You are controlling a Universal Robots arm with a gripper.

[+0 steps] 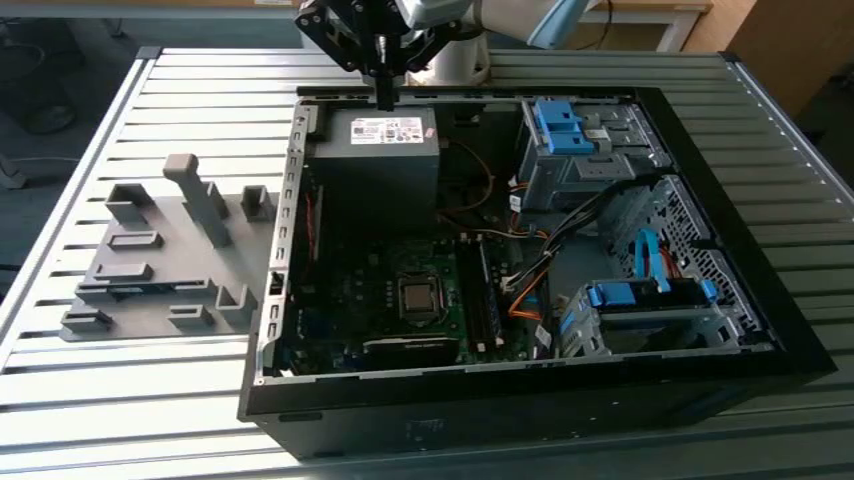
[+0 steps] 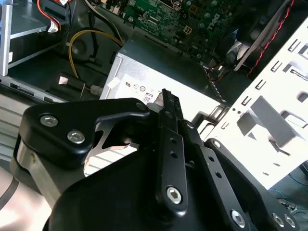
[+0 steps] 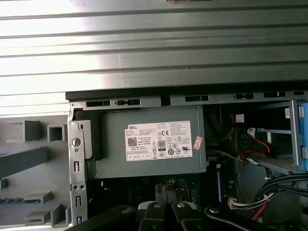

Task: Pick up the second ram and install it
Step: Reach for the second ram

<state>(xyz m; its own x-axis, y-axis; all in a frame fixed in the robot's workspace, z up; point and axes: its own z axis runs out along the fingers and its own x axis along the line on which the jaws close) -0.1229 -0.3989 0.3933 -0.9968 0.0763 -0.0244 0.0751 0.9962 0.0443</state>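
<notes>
1. I'm seeing the second ram (image 1: 140,289) lying in a slot of the grey fixture (image 1: 167,262) on the desk (image 1: 80,400), at the exterior view's left, outside the computer case (image 1: 467,410), with nothing touching it.
2. The end effector (image 1: 384,95) is hovering above the power supply (image 1: 380,135) at the case's far edge, well apart from the ram. Its fingers are together and carrying nothing I can see.
3. I'm judging the job barely begun: both the pickup and the seating on the motherboard (image 1: 414,300) are remaining.

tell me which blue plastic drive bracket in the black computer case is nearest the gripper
The blue bracket beside the grey power supply box, close to the black gripper; the other blue bracket sits far across the black case.
</notes>
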